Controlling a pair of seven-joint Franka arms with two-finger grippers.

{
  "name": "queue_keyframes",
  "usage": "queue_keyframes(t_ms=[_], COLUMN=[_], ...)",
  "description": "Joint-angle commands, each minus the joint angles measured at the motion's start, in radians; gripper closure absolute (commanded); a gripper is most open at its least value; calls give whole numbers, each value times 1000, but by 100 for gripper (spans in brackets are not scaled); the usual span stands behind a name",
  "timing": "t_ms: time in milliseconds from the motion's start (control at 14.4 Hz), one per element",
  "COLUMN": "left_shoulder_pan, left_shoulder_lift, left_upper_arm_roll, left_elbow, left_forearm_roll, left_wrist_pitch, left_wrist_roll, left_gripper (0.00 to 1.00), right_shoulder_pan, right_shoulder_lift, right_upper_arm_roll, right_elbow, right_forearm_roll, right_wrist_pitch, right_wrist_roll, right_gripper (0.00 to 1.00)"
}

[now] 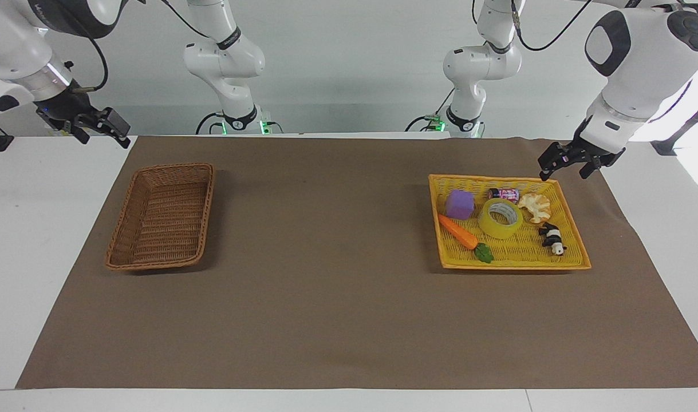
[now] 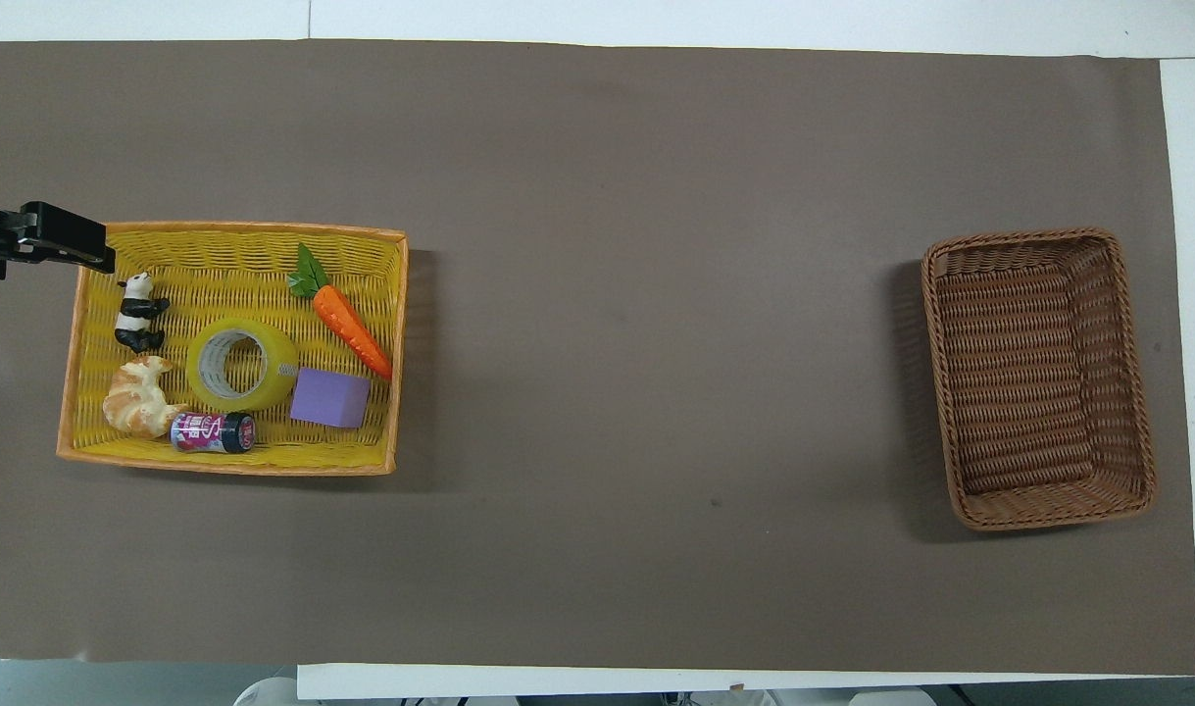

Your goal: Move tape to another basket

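Reaching for the tape [image 1: 500,218] is the step in hand, and the left gripper [image 1: 572,167] is the one placed for it: it hangs over the yellow basket's [image 1: 578,240] corner farthest from the robots, at the left arm's end of the desk, with the tape lying flat in that basket, toward the basket's middle from the jaws. To do it well, I judge the jaws should come down with one finger inside the pale core and one outside the wall, since a purple block [image 1: 460,204], a small can [image 1: 504,194], a pastry [image 1: 535,206] and a carrot [image 1: 457,231] crowd close around the roll. The left jaws stand wide and hold nothing. The right gripper [image 1: 94,123] waits, raised off the desk near the empty brown basket [image 1: 162,216], jaws also wide and empty
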Motion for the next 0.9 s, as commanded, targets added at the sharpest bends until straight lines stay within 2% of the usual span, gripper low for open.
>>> queue_keyframes(t_ms=[0, 208, 347, 555, 694, 833], left_shoulder_pan=[-8, -9, -3, 23, 23, 24], left_shoulder_lift=[-12, -13, -35, -143, -154, -128], left_upper_arm_roll=[7, 7, 7, 10, 10, 10], left_elbow=[-3, -3, -53, -325, -444, -519], left_forearm_roll=[-6, -6, -6, -6, -6, -6], left_wrist_pitch=[-11, -23, 18, 252, 356, 446], left_wrist_roll=[-7, -16, -38, -24, -21, -10], left_gripper=[0, 0, 0, 0, 0, 1], right_shoulder_pan=[-3, -3, -3, -3, -3, -3], right_shoulder_lift=[-11, -11, -11, -11, -11, -11], right_upper_arm_roll=[1, 1, 1, 1, 1, 1], right_elbow=[-10, -9, -10, -10, -10, -10], right_forearm_roll=[16, 14, 16, 14, 14, 14], right_wrist_pitch=[-7, -7, -7, -7, -7, -7], right_wrist_roll=[-10, -10, -10, -10, -10, -10], right_gripper=[1, 1, 1, 1, 1, 1])
